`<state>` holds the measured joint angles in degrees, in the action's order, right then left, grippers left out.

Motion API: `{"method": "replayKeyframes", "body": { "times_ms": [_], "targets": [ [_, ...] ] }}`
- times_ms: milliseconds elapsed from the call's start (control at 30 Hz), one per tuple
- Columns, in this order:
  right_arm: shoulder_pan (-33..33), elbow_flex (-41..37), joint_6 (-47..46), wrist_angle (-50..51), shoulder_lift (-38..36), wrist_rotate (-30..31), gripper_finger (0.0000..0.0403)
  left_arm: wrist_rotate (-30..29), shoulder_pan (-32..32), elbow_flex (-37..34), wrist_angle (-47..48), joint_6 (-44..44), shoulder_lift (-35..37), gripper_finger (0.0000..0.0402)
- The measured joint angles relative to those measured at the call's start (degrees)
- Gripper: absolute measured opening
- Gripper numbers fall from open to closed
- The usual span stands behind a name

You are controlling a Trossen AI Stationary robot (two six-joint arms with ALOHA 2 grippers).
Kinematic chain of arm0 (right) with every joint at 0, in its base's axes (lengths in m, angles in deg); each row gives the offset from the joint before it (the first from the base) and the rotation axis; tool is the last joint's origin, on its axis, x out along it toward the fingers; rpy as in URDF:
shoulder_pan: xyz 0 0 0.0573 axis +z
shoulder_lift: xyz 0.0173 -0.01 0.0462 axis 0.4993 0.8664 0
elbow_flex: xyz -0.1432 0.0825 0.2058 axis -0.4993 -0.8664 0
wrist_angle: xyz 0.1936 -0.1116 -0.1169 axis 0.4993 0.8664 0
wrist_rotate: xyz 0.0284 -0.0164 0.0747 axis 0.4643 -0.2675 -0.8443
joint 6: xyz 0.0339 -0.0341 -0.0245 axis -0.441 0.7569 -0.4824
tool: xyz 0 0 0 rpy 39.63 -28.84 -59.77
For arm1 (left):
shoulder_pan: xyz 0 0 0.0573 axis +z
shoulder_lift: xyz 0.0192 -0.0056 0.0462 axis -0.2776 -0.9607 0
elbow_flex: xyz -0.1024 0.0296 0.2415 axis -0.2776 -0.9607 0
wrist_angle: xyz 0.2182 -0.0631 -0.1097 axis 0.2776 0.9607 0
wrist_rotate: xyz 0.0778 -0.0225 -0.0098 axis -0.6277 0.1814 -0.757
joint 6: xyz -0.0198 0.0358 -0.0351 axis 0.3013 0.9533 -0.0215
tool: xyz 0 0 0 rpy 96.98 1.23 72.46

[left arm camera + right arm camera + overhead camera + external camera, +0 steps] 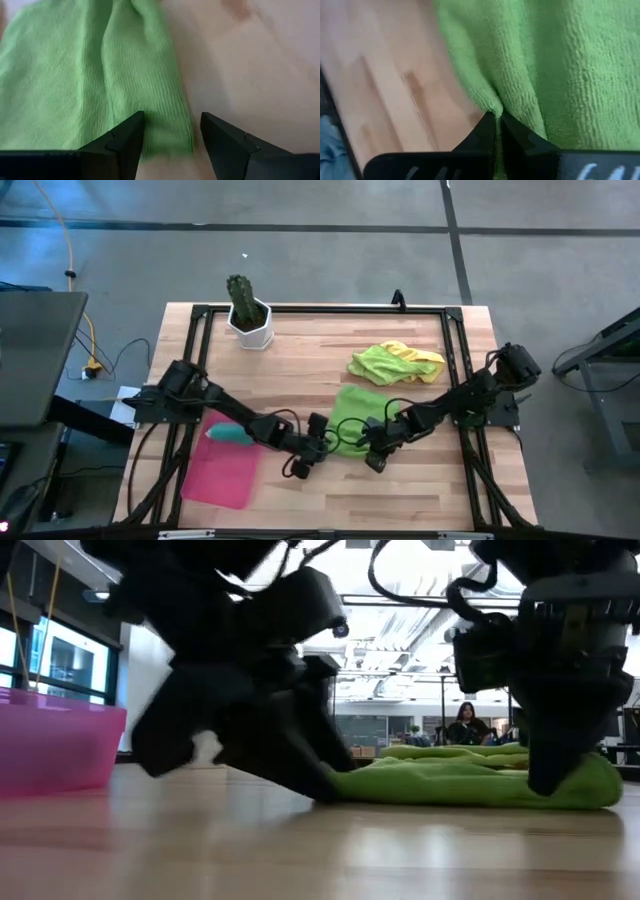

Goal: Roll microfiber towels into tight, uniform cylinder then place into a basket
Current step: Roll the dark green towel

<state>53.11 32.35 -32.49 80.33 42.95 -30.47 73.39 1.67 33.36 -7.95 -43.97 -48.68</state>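
The green towel [350,408] lies loosely folded on the wooden table, with a raised fold [165,100] along one side. My left gripper [322,438] is open at the towel's near left corner, and its two fingers [125,145] straddle that fold. My right gripper [375,455] is shut on the towel's near right part. A lime green and a yellow towel [395,363] lie bunched together farther back. The pink basket [222,475] sits at the near left with a teal towel [232,435] in it. My left gripper's fingers stand on either side of the green towel's fold, slanting down; I cannot tell whether they touch it. My right gripper pinches a puckered fold at the towel's edge [492,107] between its two fingertips, slanting down from the table's right. The towel lies on the table [470,780].
A white pot with a cactus [248,315] stands at the far left. A black frame [455,360] runs around the tabletop. Bare wood [420,490] lies near the front edge. In the room behind, a person [465,725] sits far off.
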Motion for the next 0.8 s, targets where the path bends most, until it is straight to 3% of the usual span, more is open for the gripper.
{"method": "replayKeyframes", "body": {
  "times_ms": [233,433,700,800],
  "targets": [
    [0.4,0.1,0.2,-3.6,1.6,-0.4,0.0001,2.2,1.2,0.6,1.3,-4.2,-0.1,0.0181],
    [0.9,0.1,0.6,-3.6,1.4,-0.3,0.0002,8.2,2.7,0.8,2.9,-12.9,0.0,0.0127],
    [2.0,0.1,8.7,-4.1,1.3,0.4,0.0004,21.8,2.7,0.7,1.5,-37.3,0.0,0.0012],
    [2.0,0.1,12.4,-4.3,1.3,0.3,0.0004,26.8,2.9,0.5,-1.0,-45.8,-0.2,0.0010]
  ]
}}
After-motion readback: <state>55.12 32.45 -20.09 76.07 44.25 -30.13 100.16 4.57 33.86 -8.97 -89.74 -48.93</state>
